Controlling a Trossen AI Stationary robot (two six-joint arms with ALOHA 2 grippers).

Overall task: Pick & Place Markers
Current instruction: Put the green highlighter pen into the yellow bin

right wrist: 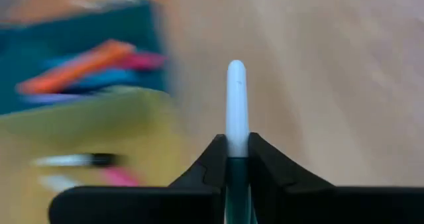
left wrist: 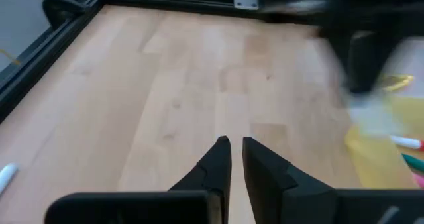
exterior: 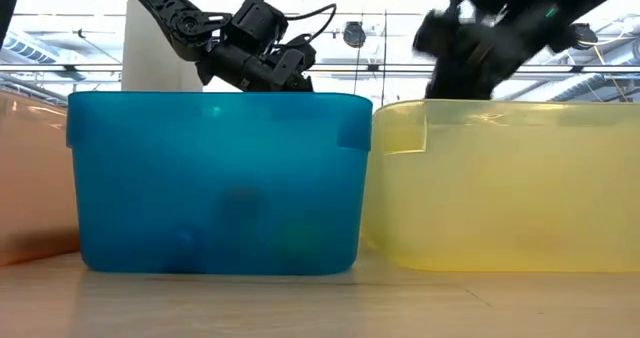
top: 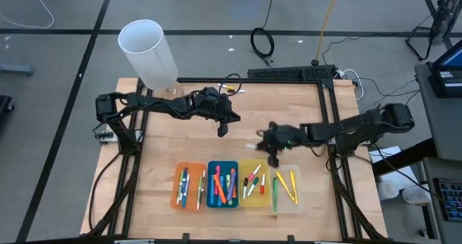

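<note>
My right gripper (right wrist: 236,148) is shut on a white marker (right wrist: 236,98) and hangs above the table (top: 180,139), just beyond the far edge of the yellow tray (top: 254,183); in the high view this gripper (top: 264,136) points toward the table's left. Several more markers lie in the orange tray (top: 189,186), the blue tray (top: 222,184), the yellow tray and the clear tray (top: 286,191). My left gripper (left wrist: 233,144) is shut with nothing between its fingers and hovers over bare wood at the middle of the table, where the high view shows it (top: 231,116) pointing right. My right gripper pinches the white marker's barrel (right wrist: 236,134) between its two fingers. The marker lies along the fingers, with its rounded white end (right wrist: 236,68) sticking out past the fingertips and a darker green part set back between them. The fingers slant down from the table's right. The marker is lifted clear.
A tall white tube (top: 148,49) stands at the far left corner. One white marker (left wrist: 5,174) lies loose on the wood beside my left gripper. The blue tray's wall (exterior: 215,183) and the yellow tray's wall (exterior: 510,188) fill the low view. Bare wood lies between the arms.
</note>
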